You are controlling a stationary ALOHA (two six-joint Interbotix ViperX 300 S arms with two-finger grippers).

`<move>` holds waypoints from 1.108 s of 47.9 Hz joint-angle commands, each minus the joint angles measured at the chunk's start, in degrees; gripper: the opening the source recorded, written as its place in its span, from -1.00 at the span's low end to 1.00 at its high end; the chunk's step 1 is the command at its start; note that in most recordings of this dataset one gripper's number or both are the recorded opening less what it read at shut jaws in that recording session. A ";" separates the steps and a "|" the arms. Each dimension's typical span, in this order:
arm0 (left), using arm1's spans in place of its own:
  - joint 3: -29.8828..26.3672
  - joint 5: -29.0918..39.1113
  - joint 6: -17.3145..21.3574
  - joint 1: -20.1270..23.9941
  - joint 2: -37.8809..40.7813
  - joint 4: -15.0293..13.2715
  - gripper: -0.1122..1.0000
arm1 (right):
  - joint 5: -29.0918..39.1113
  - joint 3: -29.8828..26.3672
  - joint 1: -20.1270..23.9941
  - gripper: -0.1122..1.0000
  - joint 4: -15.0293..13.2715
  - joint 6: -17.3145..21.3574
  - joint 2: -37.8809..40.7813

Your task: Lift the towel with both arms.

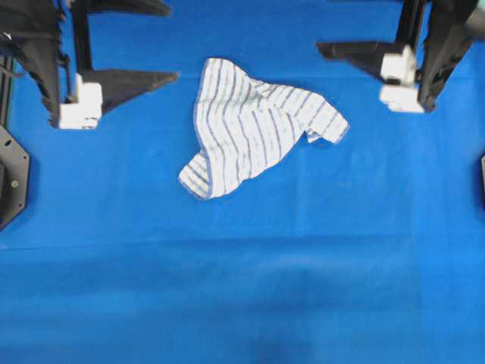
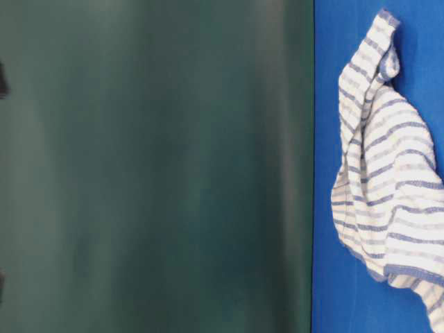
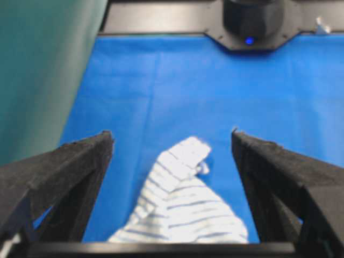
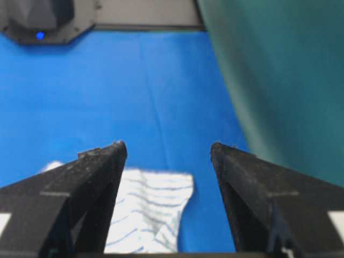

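Observation:
The towel (image 1: pixel 250 129), white with thin blue-grey stripes, lies crumpled on the blue table covering, slightly back of the middle. My left gripper (image 1: pixel 174 42) stands open to the towel's left, tips pointing toward it, apart from it. My right gripper (image 1: pixel 322 23) stands open at the back right, also clear of the cloth. In the left wrist view the towel (image 3: pixel 183 209) lies below and between the spread fingers of the left gripper (image 3: pixel 171 131). In the right wrist view the towel's corner (image 4: pixel 150 209) shows between the right gripper's (image 4: pixel 167 143) fingers. Neither holds anything. The table-level view shows the towel (image 2: pixel 388 187) too.
The blue table covering (image 1: pixel 242 288) stretches across the whole surface. A dark green backdrop (image 2: pixel 152 166) borders it. The opposite arm's black base (image 3: pixel 251 21) sits at the far edge in each wrist view. Black plates (image 1: pixel 11 178) stand at the table's sides.

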 commanded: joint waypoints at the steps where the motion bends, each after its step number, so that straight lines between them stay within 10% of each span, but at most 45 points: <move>1: 2.37 -4.04 0.97 -0.18 -0.44 0.00 0.82 | -3.16 2.46 -0.18 0.38 0.09 0.18 -0.79; 30: 20.21 -20.65 1.23 1.14 5.54 0.00 0.81 | -23.55 24.08 -3.52 0.37 0.18 5.80 1.23; 53: 24.08 -33.40 0.09 2.55 22.15 0.00 0.81 | -35.33 27.69 -6.06 0.37 0.26 6.06 15.29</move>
